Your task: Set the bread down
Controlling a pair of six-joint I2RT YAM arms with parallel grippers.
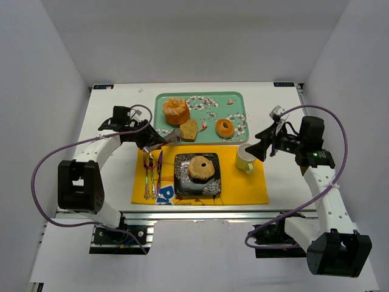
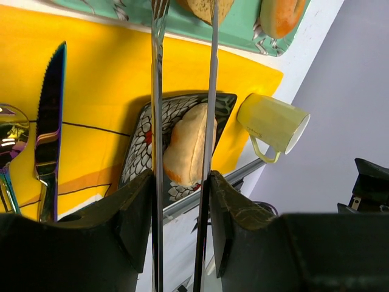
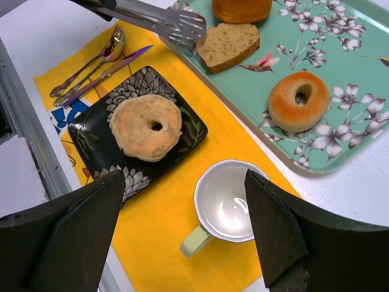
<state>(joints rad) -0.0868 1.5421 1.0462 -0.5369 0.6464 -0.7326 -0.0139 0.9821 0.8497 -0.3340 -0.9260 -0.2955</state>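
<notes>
Left hand [image 1: 148, 142] grips tongs [image 1: 168, 137] beside bread slice [image 1: 189, 129]; right hand [image 1: 262, 147] released

Those tongs [image 3: 164, 21] are mirror-polished metal, and the knife [image 2: 48, 121] has that oily rainbow metal finish. The tray [image 3: 340, 91] looks smooth, while the black plate [image 3: 130, 85] and pale mug [image 3: 228, 204] look glazed and shiny. The yellow placemat [image 3: 170, 225] is flat matt. The plate bagel [image 3: 130, 131] has a dull crust, the tray bagel [image 3: 285, 109] is slick, and the bread slice [image 3: 228, 44] is coarse-crumbed.
</notes>
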